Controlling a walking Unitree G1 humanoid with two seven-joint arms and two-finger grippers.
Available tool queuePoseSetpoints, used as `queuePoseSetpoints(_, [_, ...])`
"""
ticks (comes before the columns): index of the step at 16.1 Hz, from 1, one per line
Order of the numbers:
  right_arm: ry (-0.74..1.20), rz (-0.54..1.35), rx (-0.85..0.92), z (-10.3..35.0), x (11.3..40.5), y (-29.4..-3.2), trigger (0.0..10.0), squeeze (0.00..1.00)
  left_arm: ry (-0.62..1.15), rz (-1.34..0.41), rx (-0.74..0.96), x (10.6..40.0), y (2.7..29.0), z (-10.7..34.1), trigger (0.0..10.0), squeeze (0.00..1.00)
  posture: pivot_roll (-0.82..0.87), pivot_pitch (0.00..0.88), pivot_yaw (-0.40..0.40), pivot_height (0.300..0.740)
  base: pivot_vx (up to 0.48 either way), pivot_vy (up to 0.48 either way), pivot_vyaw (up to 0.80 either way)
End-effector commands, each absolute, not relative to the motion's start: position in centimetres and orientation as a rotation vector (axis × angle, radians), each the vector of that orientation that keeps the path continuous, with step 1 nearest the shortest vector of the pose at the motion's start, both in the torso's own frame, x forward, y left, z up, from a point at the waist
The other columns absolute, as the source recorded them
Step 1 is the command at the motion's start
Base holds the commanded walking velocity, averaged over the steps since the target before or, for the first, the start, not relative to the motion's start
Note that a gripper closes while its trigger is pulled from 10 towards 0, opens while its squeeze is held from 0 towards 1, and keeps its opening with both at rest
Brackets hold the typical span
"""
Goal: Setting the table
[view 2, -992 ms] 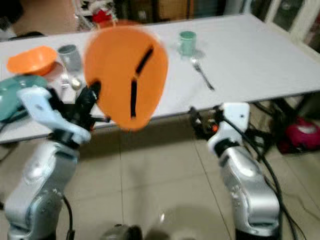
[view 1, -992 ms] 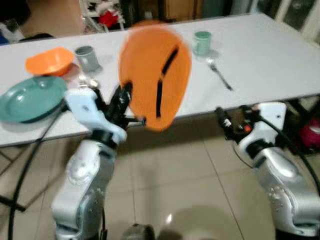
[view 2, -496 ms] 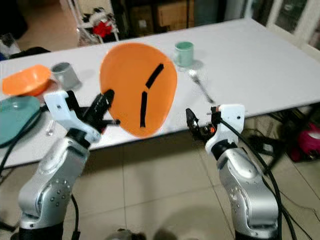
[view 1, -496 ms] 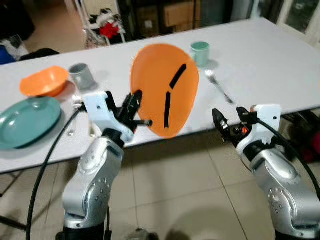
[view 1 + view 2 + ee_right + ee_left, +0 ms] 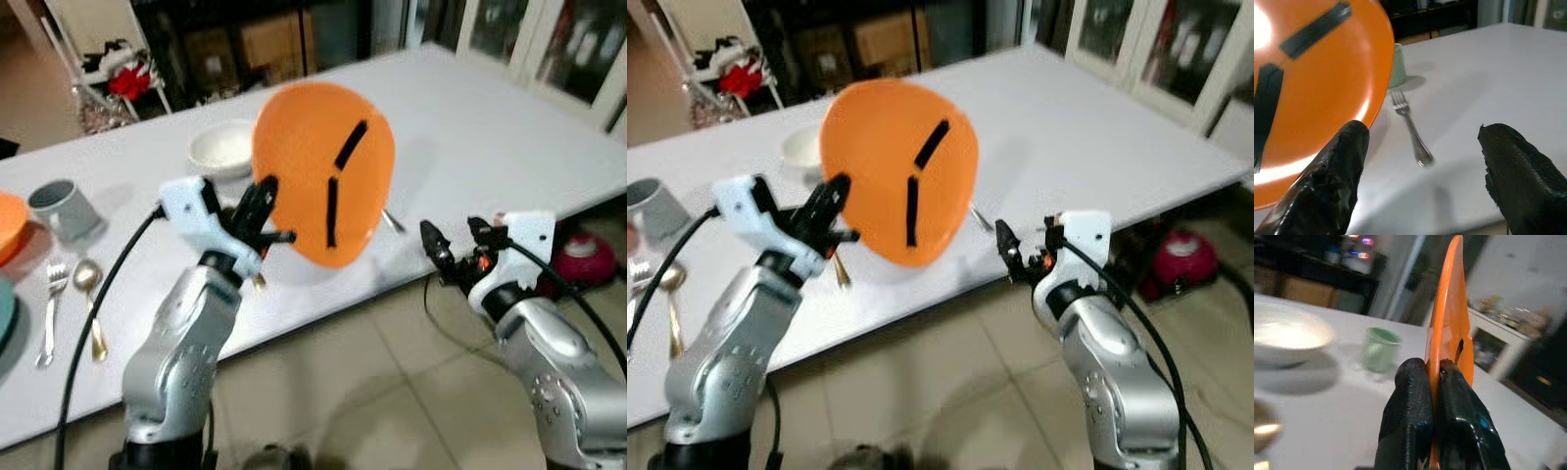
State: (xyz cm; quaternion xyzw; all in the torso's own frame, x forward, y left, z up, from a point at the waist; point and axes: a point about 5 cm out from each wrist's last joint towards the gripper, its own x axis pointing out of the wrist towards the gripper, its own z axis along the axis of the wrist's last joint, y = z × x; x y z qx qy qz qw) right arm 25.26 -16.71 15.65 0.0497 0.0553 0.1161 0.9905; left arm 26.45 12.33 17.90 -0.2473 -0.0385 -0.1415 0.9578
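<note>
Orange plate (image 5: pixel 323 171) is in the air, on edge, face toward the camera, two black tape strips on it. Its rim is pinched at the lower left by the left gripper (image 5: pixel 263 208), fingers (image 5: pixel 1415 416) clamped tight on either side of the rim. It hangs over the near edge of the white table (image 5: pixel 509 127), not touching it.

Key relation: the plate stands roughly vertical, long axis up-down, while the tabletop is flat below and beyond it. To set it down, the left wrist would have to roll the plate flat and reach forward.

The target spot is probably beside the fork (image 5: pixel 1410 128), which lies just past the plate with the green cup (image 5: pixel 1379 349) behind it. White bowl (image 5: pixel 223 147) sits further back on the left.

Right gripper (image 5: pixel 451 257) hovers off the table edge with fingers spread wide, holding nothing. It is nearer the fork, but the left arm has the plate, so the left one places it.

Farther left are a grey mug (image 5: pixel 61 208), a second fork (image 5: pixel 49 313) and a spoon (image 5: pixel 90 294).
</note>
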Motion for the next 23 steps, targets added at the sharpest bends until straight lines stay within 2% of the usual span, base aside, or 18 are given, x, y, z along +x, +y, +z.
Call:
queuePoseSetpoints(1, [0.118, 0.309, 0.114, 15.9, 25.1, -15.7, 10.0, 0.0, -0.115, -0.246, -0.545, 26.1, 12.7, 18.2, 10.0, 0.0, -0.14, 0.064, 0.064, 0.74, 0.375, 0.0, 0.0])
queuePoseSetpoints(7, [0.142, 0.401, 0.137, 15.9, 25.1, -14.8, 10.0, 0.0, -0.078, -0.225, -0.656, 25.8, 13.2, 17.9, 10.0, 0.0, -0.13, 0.075, 0.055, 0.74, 0.109, 0.0, 0.0])
queuePoseSetpoints(12, [0.129, 0.428, 0.145, 16.4, 25.1, -15.2, 10.0, 0.0, 0.039, -0.189, -0.834, 28.5, 13.6, 17.2, 10.0, 0.0, -0.14, 0.085, 0.081, 0.74, 0.0, 0.0, 0.0])
queuePoseSetpoints(13, [0.128, 0.485, 0.12, 16.7, 24.9, -15.4, 10.0, 0.0, 0.131, -0.187, -0.847, 29.3, 13.4, 16.4, 10.0, 0.0, -0.14, 0.088, 0.091, 0.74, 0.0, 0.0, 0.0])
queuePoseSetpoints(16, [0.127, 0.628, 0.055, 17.4, 24.3, -16.3, 10.0, 0.0, 0.195, -0.172, -0.937, 30.3, 13.0, 15.7, 10.0, 0.0, -0.15, 0.096, 0.099, 0.74, 0.0, 0.0, 0.0])
queuePoseSetpoints(19, [0.147, 0.721, 0.007, 17.8, 23.6, -16.9, 10.0, 0.0, 0.263, -0.154, -0.959, 30.7, 12.5, 14.7, 10.0, 0.0, -0.15, 0.101, 0.102, 0.74, 0.0, 0.0, 0.0])
queuePoseSetpoints(23, [0.19, 0.777, -0.012, 17.8, 23.0, -17.5, 10.0, 0.0, 0.327, -0.125, -1.093, 31.1, 11.9, 13.2, 10.0, 0.0, -0.15, 0.11, 0.103, 0.74, 0.0, 0.0, 0.0])
